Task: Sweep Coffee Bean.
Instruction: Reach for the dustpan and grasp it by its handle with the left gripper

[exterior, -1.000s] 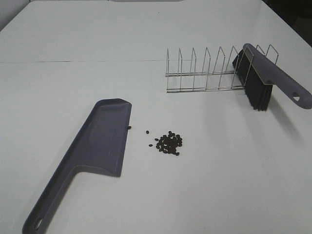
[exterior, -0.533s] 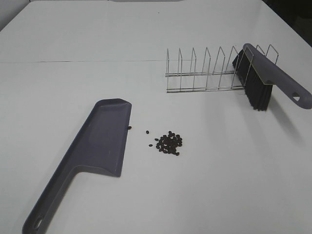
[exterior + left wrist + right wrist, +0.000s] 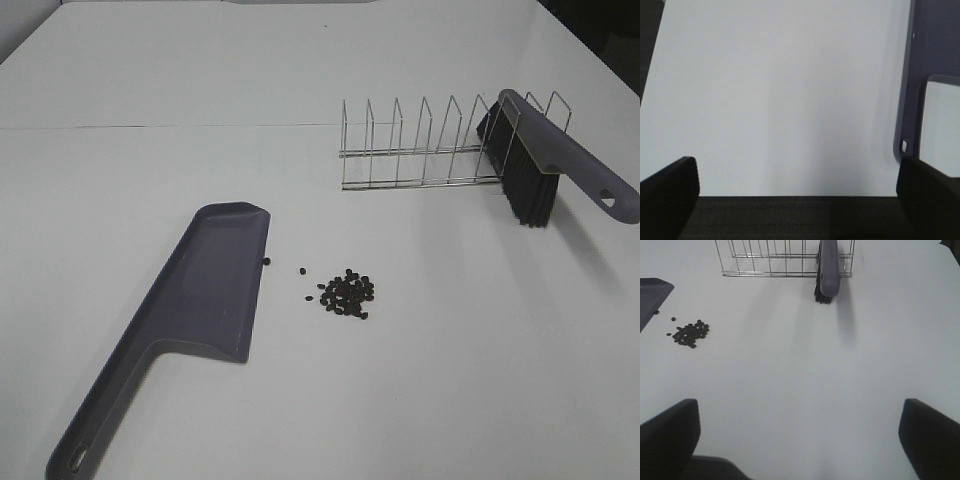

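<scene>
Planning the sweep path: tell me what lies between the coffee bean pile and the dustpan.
A few stray beans on otherwise bare table, one beside the dustpan's edge; the exterior high view shows it.

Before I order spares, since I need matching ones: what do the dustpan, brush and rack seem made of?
Dustpan: likely moulded plastic, matte grey-purple, one smooth piece. Brush: same-looking plastic handle, black bristles, fibre unclear. Rack: thin bare wire, probably metal, silvery.

Soft, even light from above keeps the white counter (image 3: 450, 400) bright, nearly washed out at the high view's top. The brush (image 3: 560, 165) casts a faint, diffuse shadow. The left wrist view looks hazy and bluish.
</scene>
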You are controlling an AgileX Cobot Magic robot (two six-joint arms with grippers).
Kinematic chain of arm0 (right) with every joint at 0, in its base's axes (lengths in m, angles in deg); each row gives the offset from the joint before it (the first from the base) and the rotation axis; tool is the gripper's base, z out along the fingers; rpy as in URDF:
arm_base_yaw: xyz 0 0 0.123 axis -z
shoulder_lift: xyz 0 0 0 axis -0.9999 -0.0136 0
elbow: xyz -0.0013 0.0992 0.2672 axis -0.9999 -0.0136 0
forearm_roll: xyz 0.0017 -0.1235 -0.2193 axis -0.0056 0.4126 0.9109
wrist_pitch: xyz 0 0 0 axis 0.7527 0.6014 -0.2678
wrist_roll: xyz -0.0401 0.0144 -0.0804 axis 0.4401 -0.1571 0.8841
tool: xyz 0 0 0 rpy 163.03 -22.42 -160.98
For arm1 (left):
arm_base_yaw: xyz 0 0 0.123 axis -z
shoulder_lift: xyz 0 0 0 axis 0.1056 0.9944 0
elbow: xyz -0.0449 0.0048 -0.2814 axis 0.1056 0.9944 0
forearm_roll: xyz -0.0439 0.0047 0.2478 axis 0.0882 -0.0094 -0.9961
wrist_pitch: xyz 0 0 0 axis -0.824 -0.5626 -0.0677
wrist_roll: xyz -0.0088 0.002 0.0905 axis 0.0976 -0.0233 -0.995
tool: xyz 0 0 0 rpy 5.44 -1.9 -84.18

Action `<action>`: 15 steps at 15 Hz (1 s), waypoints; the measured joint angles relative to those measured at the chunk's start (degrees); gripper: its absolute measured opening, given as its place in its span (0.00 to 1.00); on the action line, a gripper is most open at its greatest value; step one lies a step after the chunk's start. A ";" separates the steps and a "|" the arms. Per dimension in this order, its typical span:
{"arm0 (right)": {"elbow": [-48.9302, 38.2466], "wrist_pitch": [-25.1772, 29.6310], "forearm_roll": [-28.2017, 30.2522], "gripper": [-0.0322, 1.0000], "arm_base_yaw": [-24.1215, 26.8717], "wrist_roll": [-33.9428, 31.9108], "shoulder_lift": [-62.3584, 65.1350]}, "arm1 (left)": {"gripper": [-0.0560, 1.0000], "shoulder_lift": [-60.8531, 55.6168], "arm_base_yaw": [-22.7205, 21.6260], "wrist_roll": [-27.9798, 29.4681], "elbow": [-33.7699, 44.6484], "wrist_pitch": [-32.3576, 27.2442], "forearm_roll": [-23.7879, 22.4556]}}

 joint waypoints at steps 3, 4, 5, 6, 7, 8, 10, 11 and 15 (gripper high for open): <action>0.00 0.00 0.00 0.98 0.00 0.00 0.00 | 0.99 8.14 0.00 0.74 -2.12 0.11 0.57; 0.00 0.00 0.00 0.98 0.00 0.00 0.00 | 0.99 11.12 0.00 0.11 -2.29 0.11 1.03; 0.00 0.00 0.00 0.98 0.00 0.00 0.00 | 0.99 13.87 0.00 -0.52 -2.29 0.11 2.01; 0.00 0.00 0.00 0.98 0.00 0.00 0.00 | 0.99 16.79 0.00 -0.63 -2.29 0.11 2.81; 0.00 0.00 0.00 0.98 0.00 0.00 0.00 | 0.99 18.68 0.00 -0.69 -2.29 0.17 3.15; 0.00 0.00 0.00 0.98 0.00 0.00 0.00 | 0.99 20.63 0.00 -0.80 -2.29 0.29 2.98; 0.00 0.00 0.00 0.98 0.00 0.00 0.00 | 0.99 22.80 0.63 -0.63 -2.29 0.29 2.29; 0.00 0.00 0.00 0.98 0.00 0.00 0.00 | 0.99 25.73 2.64 0.92 -2.29 0.34 0.92; 0.00 0.00 0.00 0.98 0.00 0.00 0.00 | 0.99 39.25 20.80 17.36 -2.29 12.43 -4.53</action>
